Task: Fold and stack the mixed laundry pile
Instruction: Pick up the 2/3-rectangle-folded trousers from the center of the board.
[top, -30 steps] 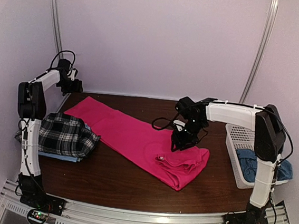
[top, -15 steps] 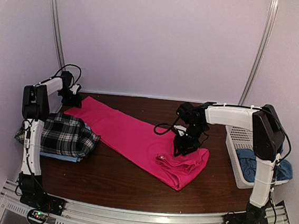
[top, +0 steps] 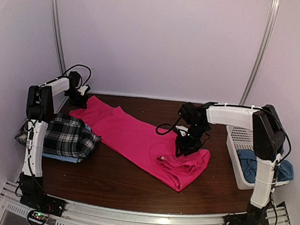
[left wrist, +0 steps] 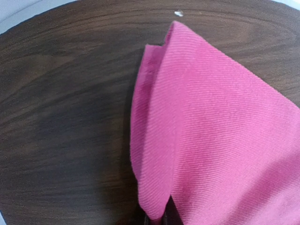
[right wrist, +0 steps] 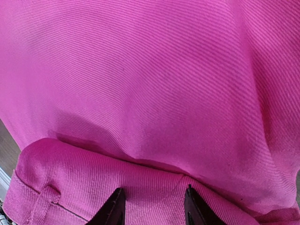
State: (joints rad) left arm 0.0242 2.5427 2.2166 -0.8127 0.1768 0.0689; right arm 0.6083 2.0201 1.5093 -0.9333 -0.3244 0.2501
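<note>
A: State of the left gripper (top: 80,94)?
B: Clenched on the trousers (top: 136,140). In its wrist view a folded hem edge is nipped between the dark tips at bottom centre. The cloth fans up and right over the table (left wrist: 61,117).
A: Right gripper (top: 182,148)?
B: Released, jaws spread. Both fingertips (right wrist: 114,208) are down on the waistband, with a belt loop at lower left of that frame. A roll of cloth sits between the tips. Can't tell if it's pinched.
A: Where do the trousers lie?
B: Top view: a diagonal band from upper left, at the left gripper, to lower right of centre. The waist end is bunched there under the right gripper.
A: Rest of the pile?
B: Plaid shirt (top: 65,135) is at the left edge, on top of the light blue shirt (top: 65,158), which shows as a thin strip along its lower edge. Blue cloth (top: 250,163) is in the basket (top: 237,138) at the right edge, part of it over the right rim.
</note>
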